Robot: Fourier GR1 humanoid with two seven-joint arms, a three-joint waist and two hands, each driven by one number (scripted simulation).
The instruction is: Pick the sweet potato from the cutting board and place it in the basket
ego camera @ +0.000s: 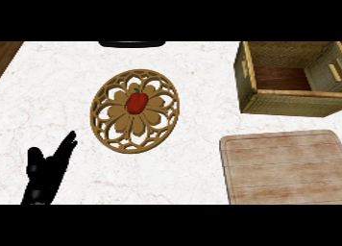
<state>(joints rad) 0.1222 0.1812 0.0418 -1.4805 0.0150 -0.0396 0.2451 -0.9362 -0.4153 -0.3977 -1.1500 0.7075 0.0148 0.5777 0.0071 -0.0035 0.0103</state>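
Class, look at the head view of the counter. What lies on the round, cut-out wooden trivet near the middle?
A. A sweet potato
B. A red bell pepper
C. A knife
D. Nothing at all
B: a red bell pepper with a green stem sits at the centre of the round wooden trivet, while the cutting board and the basket show no sweet potato.
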